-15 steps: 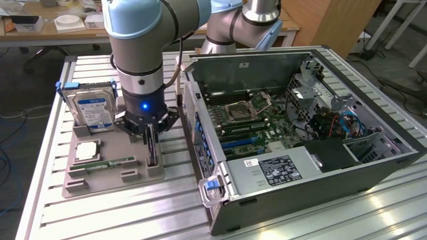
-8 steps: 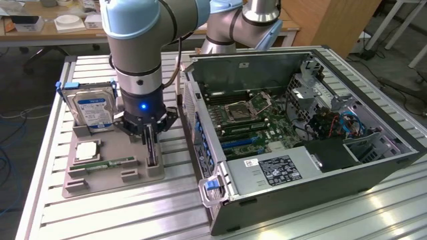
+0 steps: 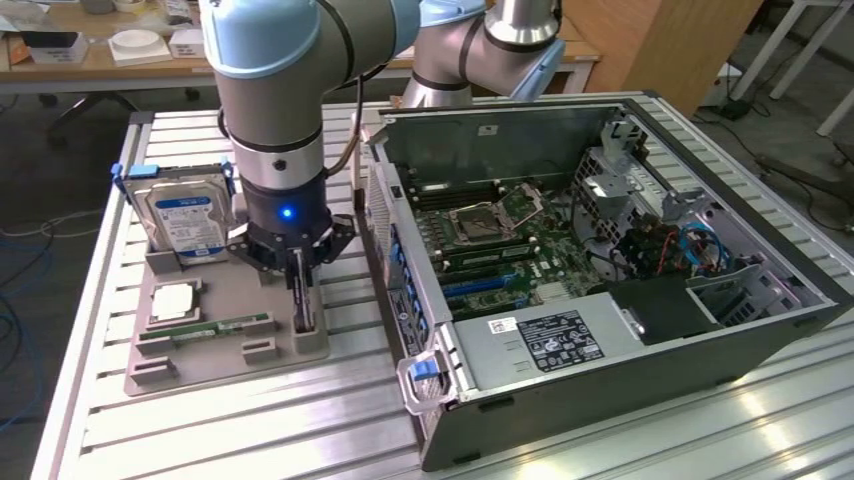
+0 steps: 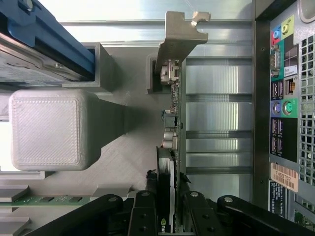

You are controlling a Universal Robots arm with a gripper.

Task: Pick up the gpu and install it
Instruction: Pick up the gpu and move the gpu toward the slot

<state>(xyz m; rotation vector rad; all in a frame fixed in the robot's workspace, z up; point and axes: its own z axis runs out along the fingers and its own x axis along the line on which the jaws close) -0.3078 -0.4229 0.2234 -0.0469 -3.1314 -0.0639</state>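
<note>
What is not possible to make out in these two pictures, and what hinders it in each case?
- gpu, wrist view: seen edge-on, so its flat faces are hidden; the end effector covers one end.
- hard drive, exterior view: its far face is hidden, turned away from the camera.
- label inside the computer case, exterior view: its print is too small to read.

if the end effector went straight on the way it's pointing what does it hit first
Most likely the gpu. It stands on edge in the grey tray, and the end effector points straight down onto its upper edge. Depth is hard to judge, so the two may be touching.
</note>
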